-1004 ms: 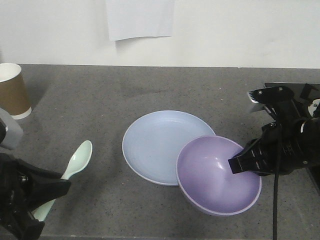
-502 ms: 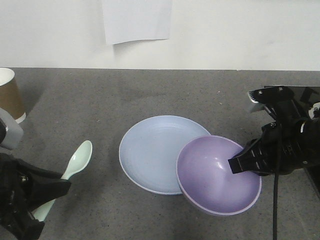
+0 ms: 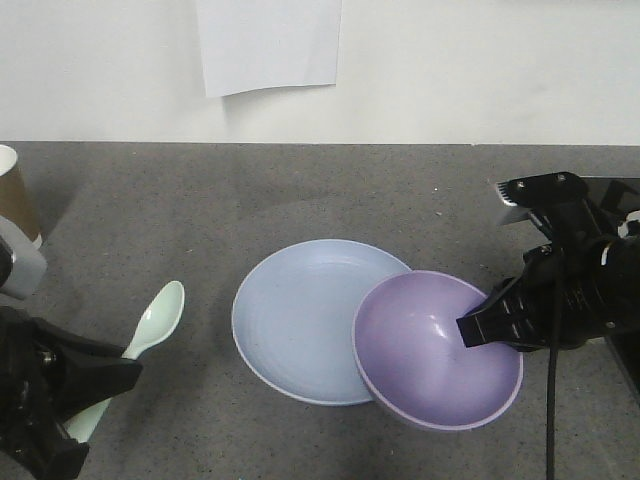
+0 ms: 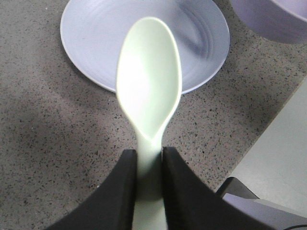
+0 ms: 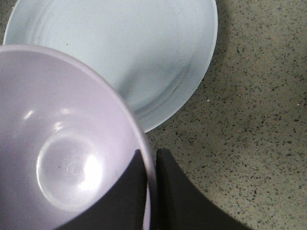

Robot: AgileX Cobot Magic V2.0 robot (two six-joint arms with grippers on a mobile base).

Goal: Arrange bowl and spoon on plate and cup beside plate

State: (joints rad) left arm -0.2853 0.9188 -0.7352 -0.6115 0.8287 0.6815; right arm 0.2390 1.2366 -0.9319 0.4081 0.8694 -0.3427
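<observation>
My right gripper [image 3: 475, 330] is shut on the right rim of the lavender bowl [image 3: 425, 355], one finger inside and one outside. The tilted bowl [image 5: 62, 143] overlaps the right edge of the pale blue plate [image 3: 300, 315]. At lower left my left gripper [image 3: 95, 400] is shut on the handle of the mint-green spoon [image 3: 155, 320]. In the left wrist view the spoon [image 4: 149, 81] points its scoop over the near edge of the plate [image 4: 96, 43], held above the counter. The brown paper cup [image 3: 12, 195] stands at the far left edge, partly cut off.
The grey speckled counter [image 3: 300, 190] runs back to a white wall with a sheet of white paper [image 3: 268, 45] on it. A dark flat panel [image 3: 625, 190] sits at the right edge behind my right arm. A pale surface [image 4: 283, 153] borders the counter in the left wrist view.
The plate, the cup and the paper on the wall have slid left and lower in the front view. Both grippers, the bowl and the spoon keep their places in the picture.
</observation>
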